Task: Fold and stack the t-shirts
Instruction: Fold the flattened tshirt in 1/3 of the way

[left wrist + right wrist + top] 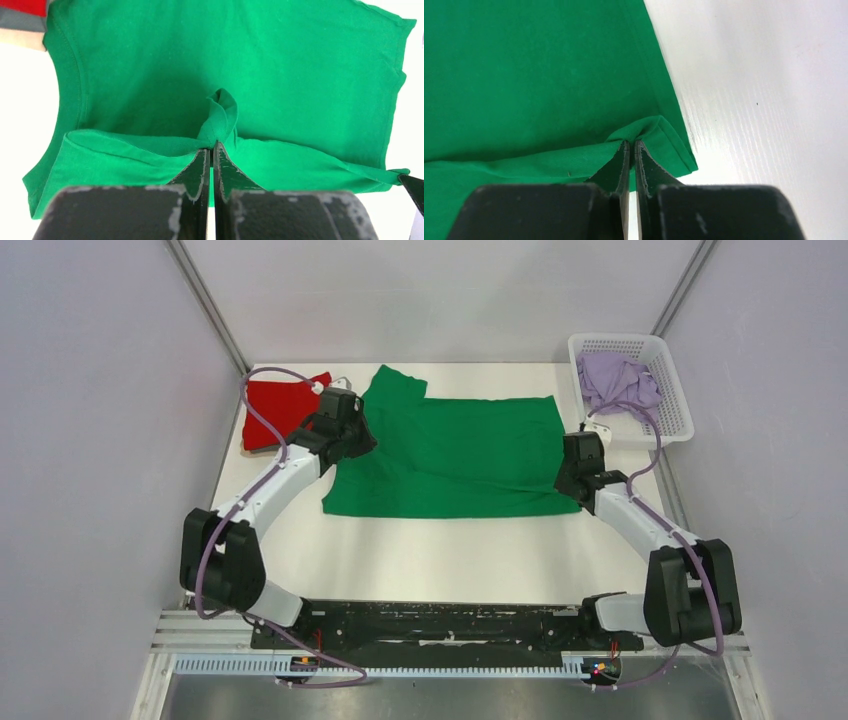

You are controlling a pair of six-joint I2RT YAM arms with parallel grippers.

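Note:
The bright green t-shirt (450, 455) lies spread across the middle of the table, its near long edge folded up over the body. My left gripper (352, 436) is shut on a pinched fold of the green shirt (215, 125) at its left end by the collar. My right gripper (568, 472) is shut on the green shirt's hem corner (651, 132) at the right end. The red t-shirt (280, 412) lies folded at the far left, and a strip of it shows in the left wrist view (25, 6). The pale lilac t-shirt (618, 382) is crumpled in the basket.
A white plastic lattice basket (668, 368) stands at the far right corner of the table. Grey enclosure walls stand on the left, right and back. Bare white table (450, 555) lies between the green shirt and the arm bases.

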